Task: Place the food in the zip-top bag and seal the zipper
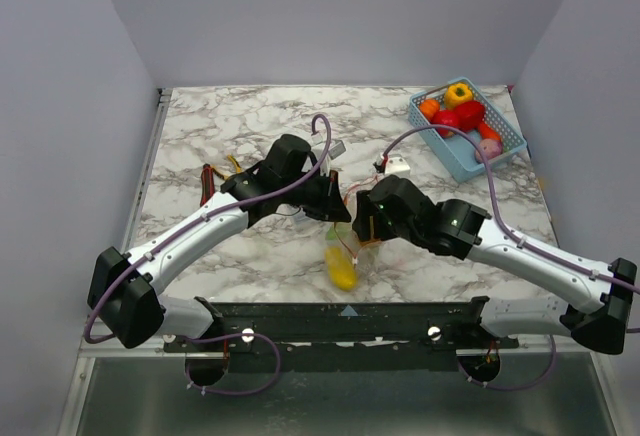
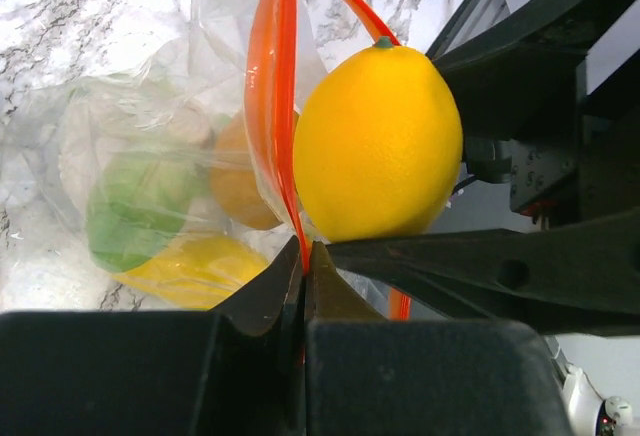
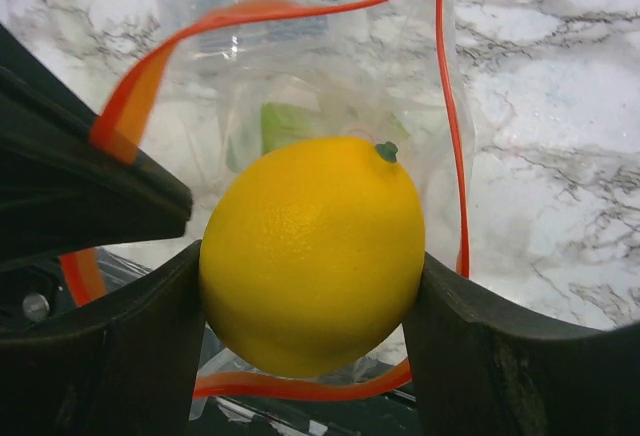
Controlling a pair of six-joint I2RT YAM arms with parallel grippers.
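Note:
My left gripper (image 2: 303, 256) is shut on the red-orange zipper (image 2: 272, 96) of the clear zip-top bag (image 2: 150, 156) and holds it up off the table. The bag hangs below with a yellow, an orange and a green food piece inside; it shows in the top view (image 1: 341, 261). My right gripper (image 3: 312, 286) is shut on a yellow lemon (image 3: 312, 251) and holds it at the open bag mouth, inside the loop of the zipper (image 3: 452, 136). The lemon also shows in the left wrist view (image 2: 378, 146). In the top view the two grippers (image 1: 333, 206) (image 1: 366, 224) meet at the table's middle.
A blue mesh basket (image 1: 505, 146) at the back right holds red, orange, yellow and pink food. A small white camera mount sits on the right gripper. Red and yellow items (image 1: 208, 182) lie left of the left arm.

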